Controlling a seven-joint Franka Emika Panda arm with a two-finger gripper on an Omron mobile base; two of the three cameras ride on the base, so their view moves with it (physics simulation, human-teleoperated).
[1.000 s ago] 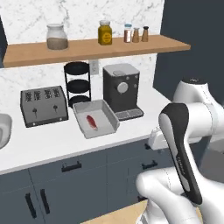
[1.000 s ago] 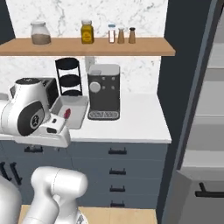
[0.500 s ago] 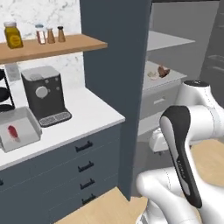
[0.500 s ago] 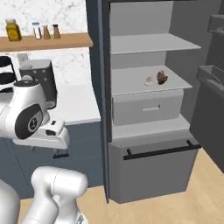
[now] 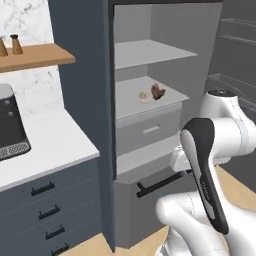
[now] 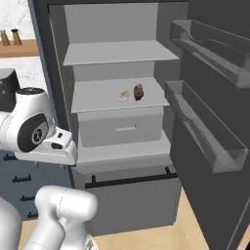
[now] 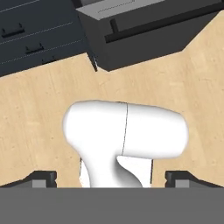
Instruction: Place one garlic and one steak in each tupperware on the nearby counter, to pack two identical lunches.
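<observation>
Two pale garlics lie on the middle shelf of an open fridge, right beside a lumpy reddish-brown steak. The right base view has the same garlics and steak side by side. My gripper points down at the wooden floor, far below that shelf. It is open, its fingertips wide apart with nothing between them. Both tupperware and the red strip steak are out of view.
The fridge has grey shelves, a drawer and a lower handle bar. Its open door with bins stands at the right. To the left are the counter, a coffee machine and a wooden shelf.
The base has driven to the right, so the whole picture shifted from the counter to the open fridge. The grey tupperware with the red strip has left the view.
</observation>
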